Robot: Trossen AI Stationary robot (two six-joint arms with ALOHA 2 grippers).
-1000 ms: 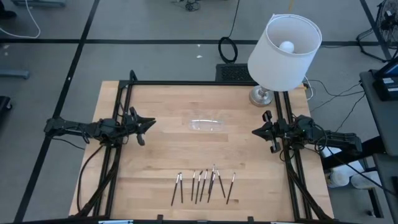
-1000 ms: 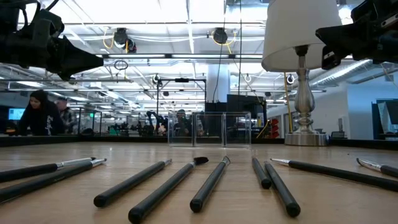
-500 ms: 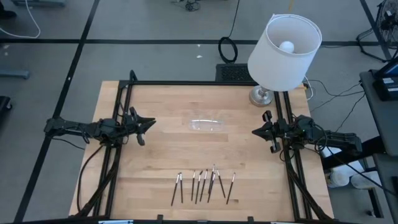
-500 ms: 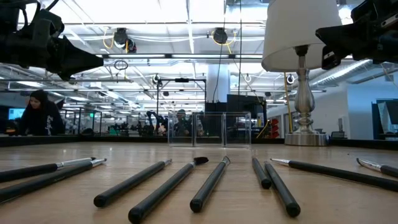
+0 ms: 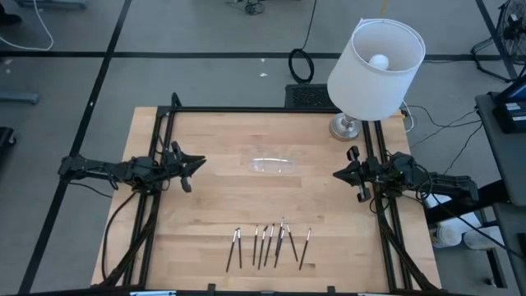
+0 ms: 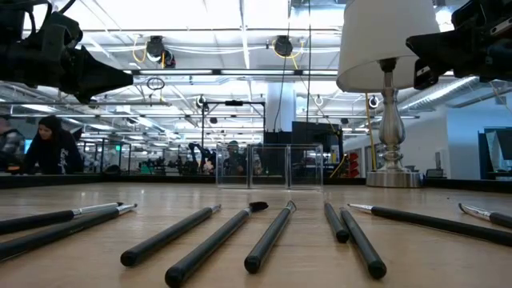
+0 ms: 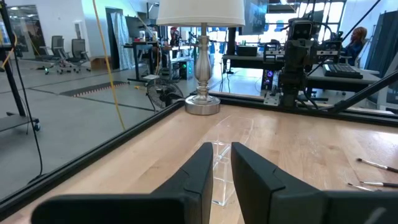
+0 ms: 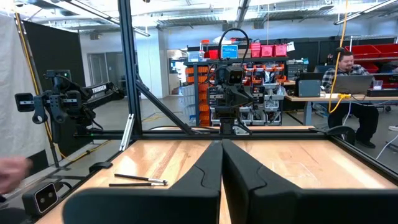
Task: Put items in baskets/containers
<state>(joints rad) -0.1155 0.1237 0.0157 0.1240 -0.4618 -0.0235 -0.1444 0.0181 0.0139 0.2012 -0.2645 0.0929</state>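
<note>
Eight or so thin dark brushes lie in a loose row near the desk's front edge, well apart from the clear tray at mid-desk. They look light, stiff and prone to rolling; mid-handle seems the surest hold, though neighbours lie close. The tray looks light and easily nudged. The left pincer hovers at the left rail, jaws slightly parted and empty; the right pincer, closed on nothing, waits at the right rail. Bare wood between row and tray leaves open room; a lamp stands at the far right corner
</note>
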